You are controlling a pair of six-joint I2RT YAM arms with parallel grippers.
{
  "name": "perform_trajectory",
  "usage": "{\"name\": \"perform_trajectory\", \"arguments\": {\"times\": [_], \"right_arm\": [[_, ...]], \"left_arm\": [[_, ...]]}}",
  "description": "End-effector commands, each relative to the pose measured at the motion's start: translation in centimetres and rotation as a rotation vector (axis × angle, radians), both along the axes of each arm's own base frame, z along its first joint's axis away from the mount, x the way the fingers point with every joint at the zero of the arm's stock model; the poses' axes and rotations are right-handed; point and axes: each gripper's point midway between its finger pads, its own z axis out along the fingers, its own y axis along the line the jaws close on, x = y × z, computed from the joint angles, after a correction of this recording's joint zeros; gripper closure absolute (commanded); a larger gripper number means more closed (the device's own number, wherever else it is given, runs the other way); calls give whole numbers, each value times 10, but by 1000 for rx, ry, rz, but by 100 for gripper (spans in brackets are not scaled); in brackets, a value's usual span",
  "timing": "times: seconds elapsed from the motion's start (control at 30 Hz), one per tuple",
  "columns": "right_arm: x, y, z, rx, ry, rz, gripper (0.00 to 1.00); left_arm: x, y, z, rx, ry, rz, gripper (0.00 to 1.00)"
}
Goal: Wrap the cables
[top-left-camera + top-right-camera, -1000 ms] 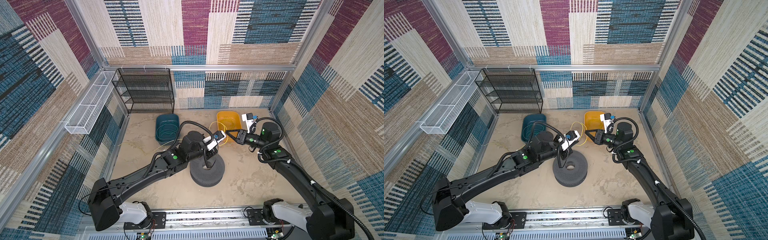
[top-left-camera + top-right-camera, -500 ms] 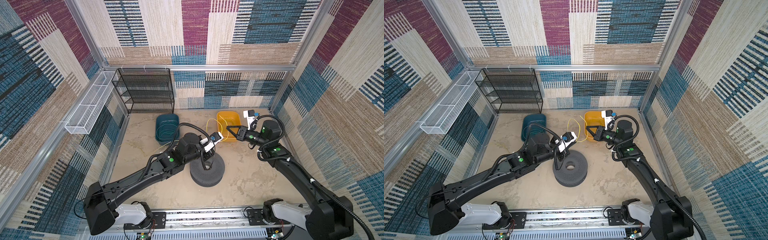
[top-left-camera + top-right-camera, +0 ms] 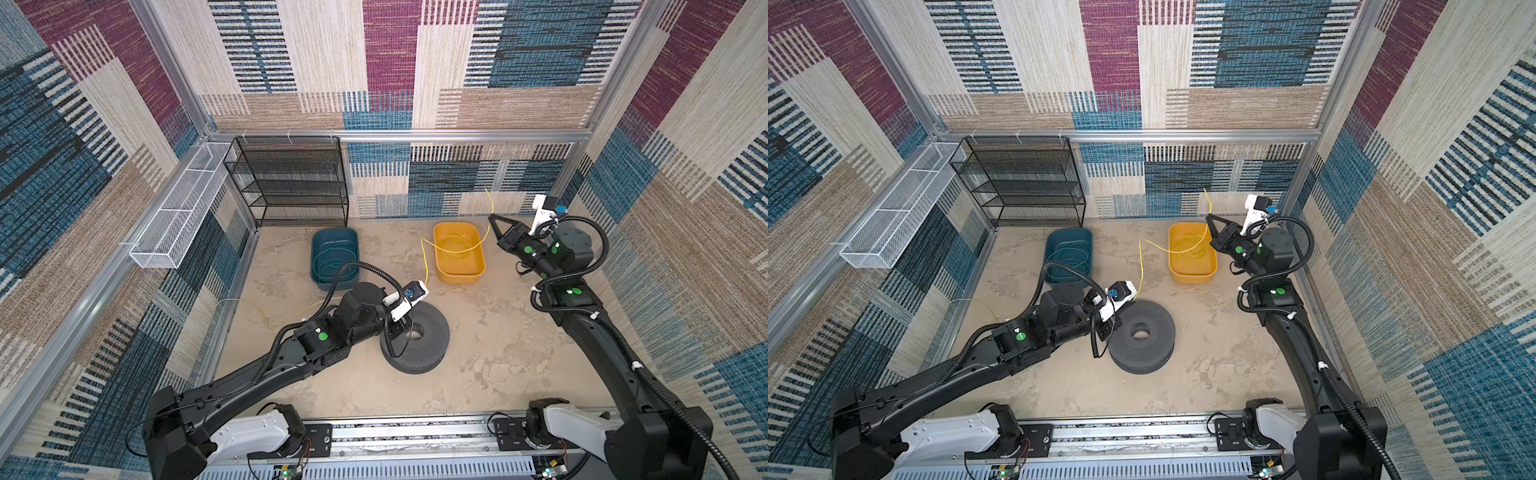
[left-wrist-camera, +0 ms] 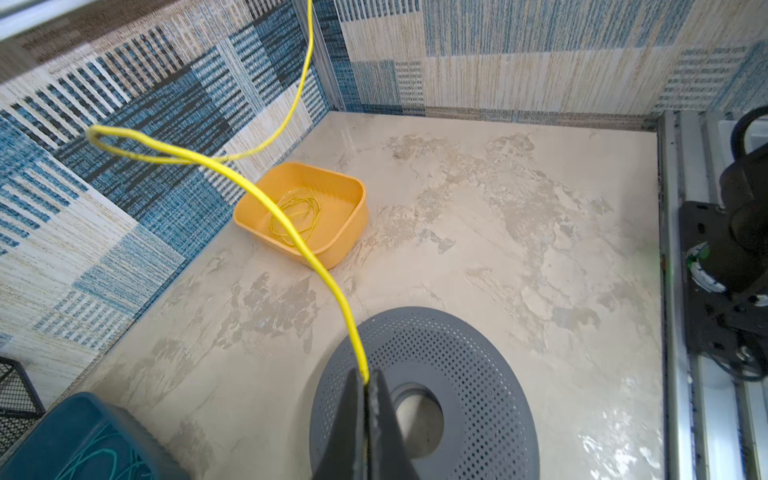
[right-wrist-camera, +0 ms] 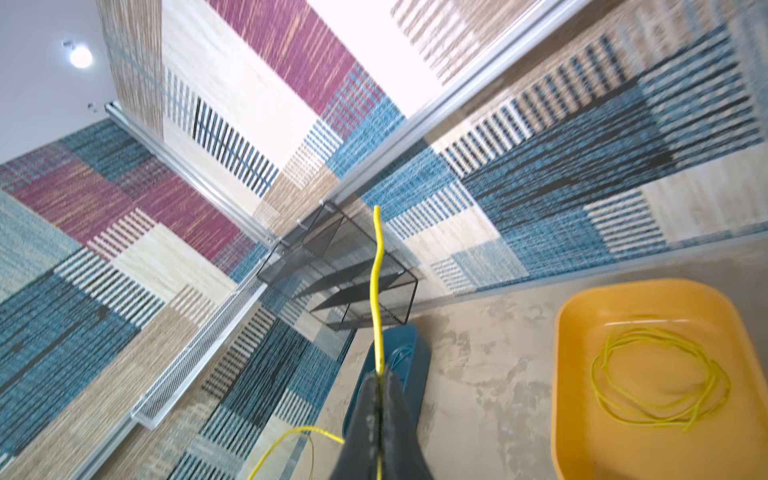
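Cable (image 3: 424, 261), in a top view, runs from above the one grey spool (image 3: 434, 351) across the yellow bin (image 3: 459, 279) to the right fingers (image 3: 498, 226) by the worktop's (image 3: 511, 345) far right corner; a teal bin (image 3: 332, 232) makes two. Your left wrist view: left fingers (image 4: 382, 419) clamped shut on it, nearer the spool. Your right wrist view: right fingers pinched on it likewise; one coil (image 5: 595, 374) lies in the yellow bin.

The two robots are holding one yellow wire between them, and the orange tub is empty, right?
Not empty: the orange tub holds a coil of yellow wire, seen in the right wrist view. The held wire does run from the left fingers to the right fingers.
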Motion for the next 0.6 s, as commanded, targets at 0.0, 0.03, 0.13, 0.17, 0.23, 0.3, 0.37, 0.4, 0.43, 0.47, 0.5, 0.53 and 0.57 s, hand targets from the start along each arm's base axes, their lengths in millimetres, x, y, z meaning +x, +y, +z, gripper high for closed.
{"name": "perform_trajectory", "arguments": {"times": [0.0,0.03,0.13,0.17,0.23,0.3,0.37,0.4,0.43,0.47,0.5,0.53,0.57], "right_arm": [[-6,-26,46,48,-126,-104,100],[-9,-31,52,46,-139,-123,100],[-15,-49,67,40,-166,-183,100],[-17,-54,71,37,-172,-202,100],[-20,-63,78,34,-178,-227,100],[-24,-71,81,43,-186,-246,100],[-27,-82,82,68,-189,-260,100],[-28,-86,83,81,-193,-261,100],[-28,-91,82,99,-188,-259,100],[-28,-96,80,118,-184,-259,100],[-28,-100,79,135,-185,-255,100],[-28,-103,79,149,-187,-255,100],[-28,-107,78,159,-187,-257,100]], "left_arm": [[-2,11,-21,107,36,14,100],[-2,13,-25,127,35,16,100],[1,22,-35,184,28,45,100],[5,28,-40,208,22,78,100],[12,40,-54,258,6,127,100],[18,51,-63,299,-20,174,100],[24,57,-66,330,-41,201,100],[27,60,-66,337,-41,214,100],[31,63,-66,339,-30,226,100],[33,67,-68,344,-17,238,100],[35,71,-68,349,-10,253,100],[34,73,-69,355,-8,253,100],[34,74,-71,359,-5,251,100]]}}
